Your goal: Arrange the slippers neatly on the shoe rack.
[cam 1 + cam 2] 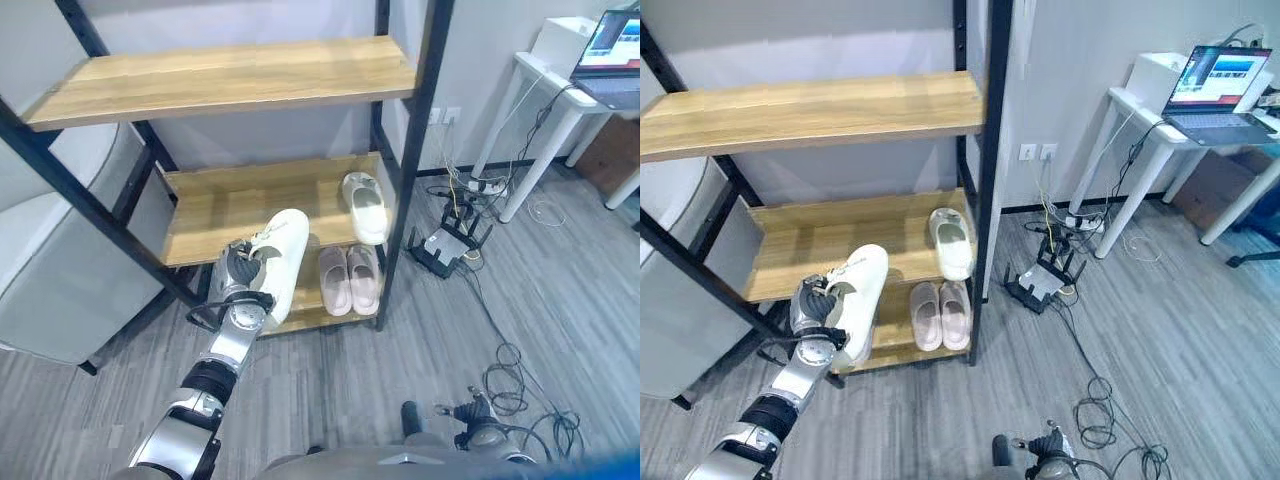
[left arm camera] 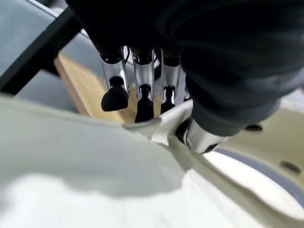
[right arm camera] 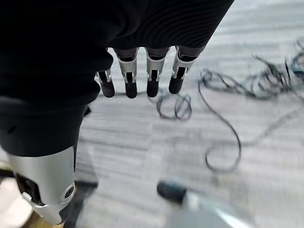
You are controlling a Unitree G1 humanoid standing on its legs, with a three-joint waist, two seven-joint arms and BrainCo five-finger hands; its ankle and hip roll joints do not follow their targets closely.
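Note:
My left hand (image 1: 238,276) is shut on a white slipper (image 1: 283,256); its fingers (image 2: 142,95) curl into the slipper's opening (image 2: 95,180). The slipper hangs tilted, toe up, at the front edge of the rack's middle shelf (image 1: 225,208). A second white slipper (image 1: 365,205) lies at the right end of that shelf. A pair of pink slippers (image 1: 350,279) stands side by side on the bottom shelf (image 1: 312,318). My right hand (image 3: 153,78) hangs low over the floor with straight fingers and holds nothing.
The rack has black posts (image 1: 415,150) and a bare wooden top shelf (image 1: 230,78). A grey sofa (image 1: 60,280) stands left of it. To the right are a black router (image 1: 445,246), loose cables (image 1: 510,380) and a white table (image 1: 545,95) with a laptop (image 1: 615,55).

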